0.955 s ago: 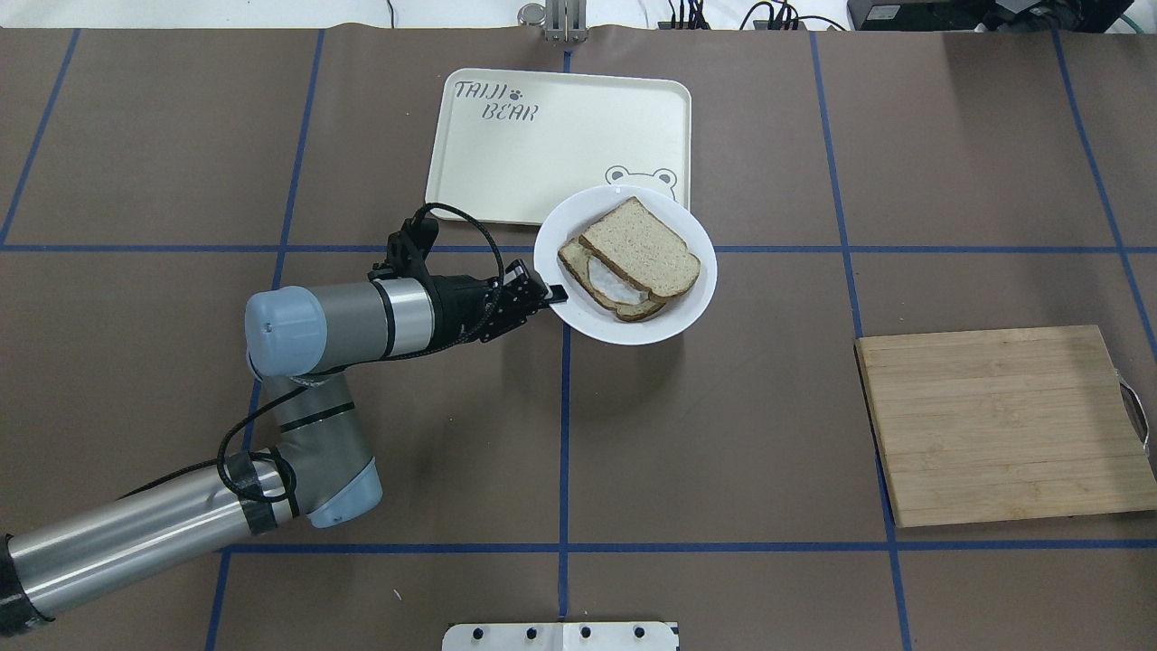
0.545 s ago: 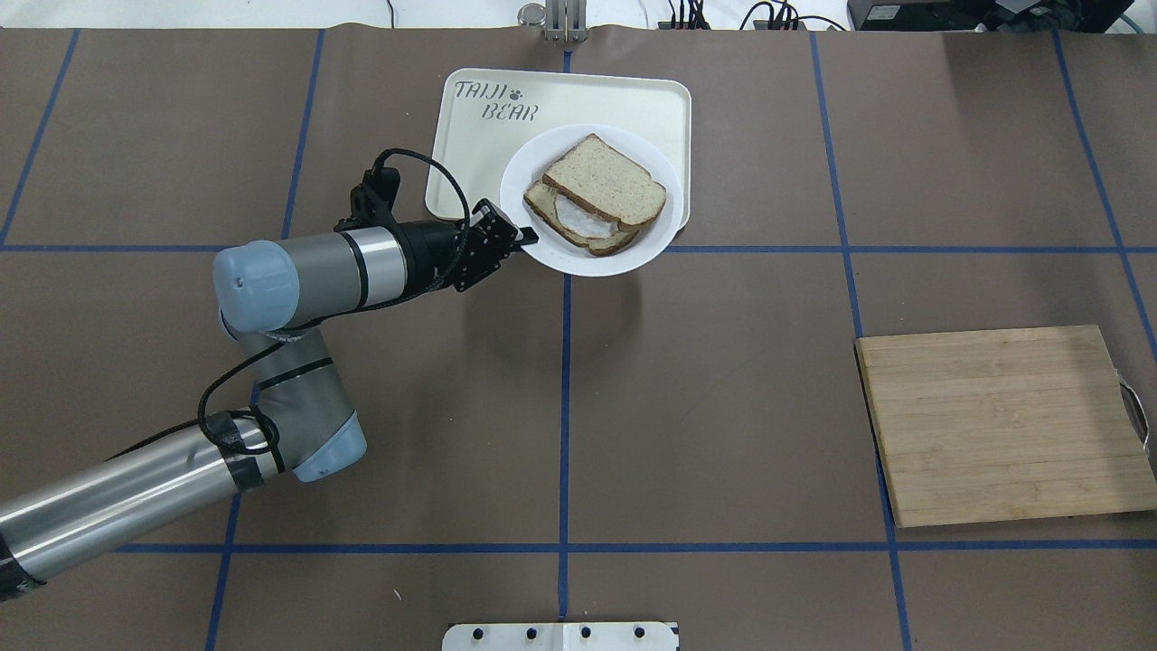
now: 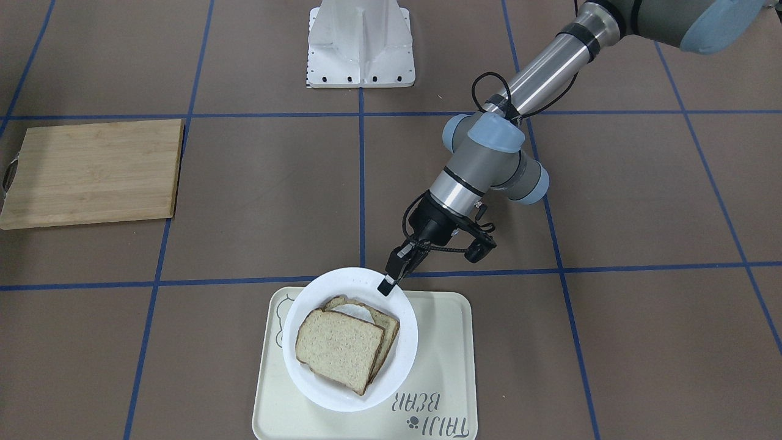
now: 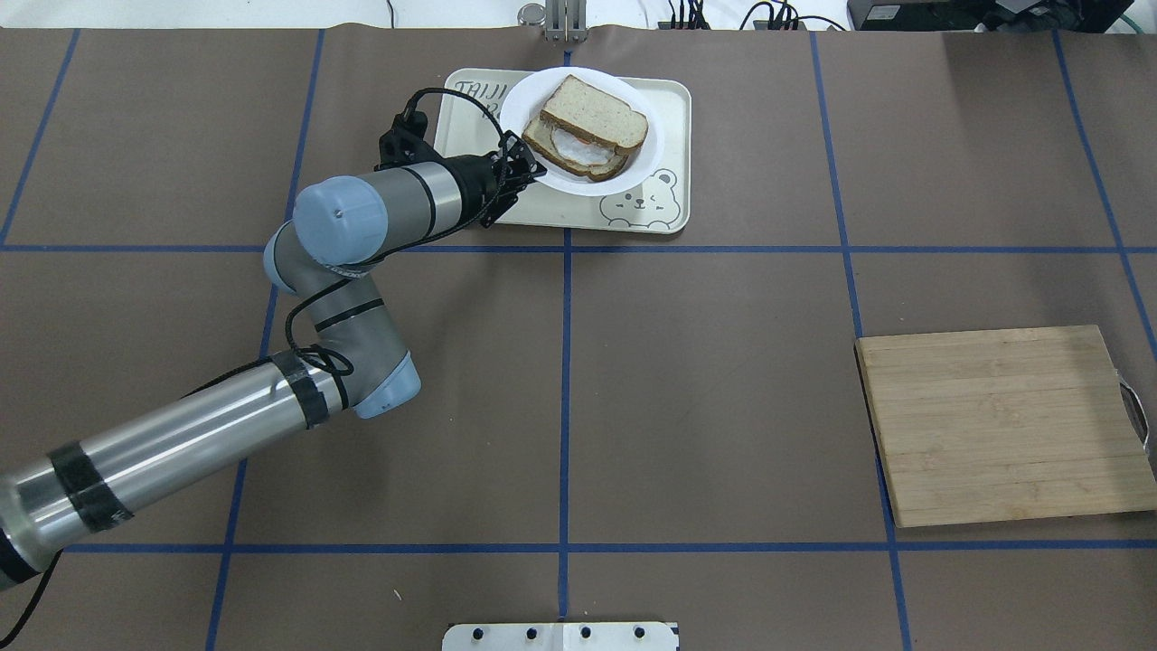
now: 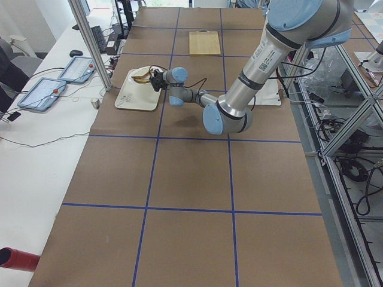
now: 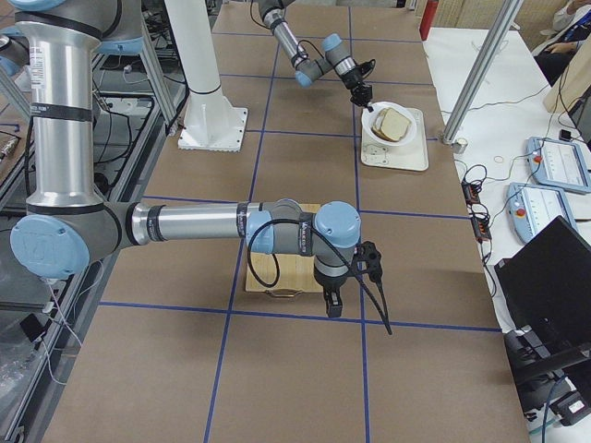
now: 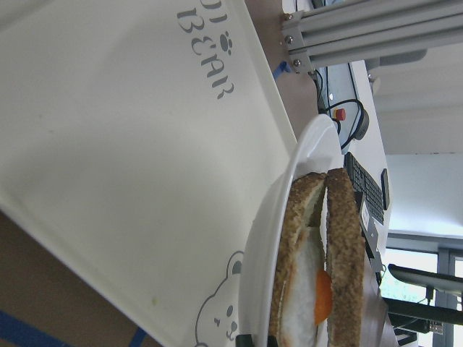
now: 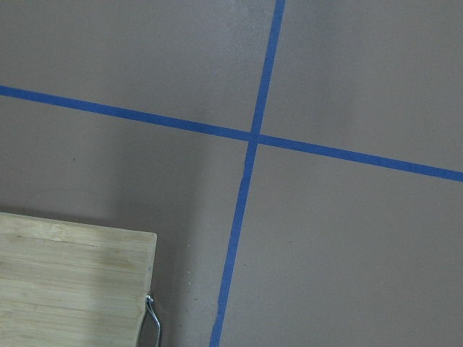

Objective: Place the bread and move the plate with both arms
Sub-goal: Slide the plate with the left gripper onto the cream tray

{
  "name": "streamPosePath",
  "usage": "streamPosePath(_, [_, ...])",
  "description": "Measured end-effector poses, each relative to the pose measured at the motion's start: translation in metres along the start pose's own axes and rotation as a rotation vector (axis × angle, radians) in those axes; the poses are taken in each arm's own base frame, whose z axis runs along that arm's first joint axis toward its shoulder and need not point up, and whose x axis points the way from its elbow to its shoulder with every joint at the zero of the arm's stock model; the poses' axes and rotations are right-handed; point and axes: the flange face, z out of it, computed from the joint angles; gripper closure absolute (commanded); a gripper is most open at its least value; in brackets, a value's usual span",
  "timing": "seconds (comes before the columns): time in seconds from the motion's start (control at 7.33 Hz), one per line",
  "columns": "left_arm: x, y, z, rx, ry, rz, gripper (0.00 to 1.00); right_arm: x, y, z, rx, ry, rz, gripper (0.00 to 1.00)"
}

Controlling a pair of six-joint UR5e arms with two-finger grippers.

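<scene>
My left gripper (image 4: 535,172) (image 3: 387,284) is shut on the near rim of the round white plate (image 4: 520,108) (image 3: 342,282) and holds it over the cream bear-print tray (image 4: 578,210) (image 3: 446,354). I cannot tell whether the plate touches the tray. On the plate the plain bread slice (image 4: 597,116) (image 3: 339,349) (image 7: 341,246) lies on top of the slice with the fried egg (image 4: 578,155) (image 7: 298,253). My right gripper (image 6: 332,303) shows only in the exterior right view, next to the cutting board; I cannot tell whether it is open or shut.
A bamboo cutting board (image 4: 1003,425) (image 3: 91,171) (image 8: 72,282) with a metal handle lies on the robot's right. The white base stand (image 3: 360,43) is at the robot's edge of the table. Blue tape lines cross the brown mat. A metal post (image 4: 562,20) stands beyond the tray.
My left gripper has carried the plate with both slices away from the robot, from the table's middle at the tray's corner to over the tray. The bear face now shows.
</scene>
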Motion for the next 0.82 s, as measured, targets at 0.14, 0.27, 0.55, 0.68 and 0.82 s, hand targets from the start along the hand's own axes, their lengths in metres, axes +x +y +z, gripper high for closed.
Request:
streamPosePath(0.14, [-0.001,-0.005,0.014,0.039,-0.027,0.001,1.00,0.000,0.000,0.000,0.001,0.000,0.006,0.00])
streamPosePath(0.27, [-0.005,-0.008,0.023,0.060,-0.047,0.003,1.00,-0.001,0.000,-0.001,0.002,0.000,0.008,0.00])
streamPosePath(0.55, [-0.010,-0.010,0.028,0.070,-0.063,0.023,0.40,-0.001,-0.001,-0.001,0.003,0.000,0.010,0.00])
streamPosePath(0.68, [-0.008,-0.009,0.026,0.063,-0.060,0.043,0.03,-0.001,-0.001,-0.001,0.004,0.000,0.009,0.00])
streamPosePath(0.82, [-0.005,-0.006,0.020,0.053,-0.048,0.056,0.03,-0.001,-0.001,-0.002,0.004,0.000,0.009,0.00])
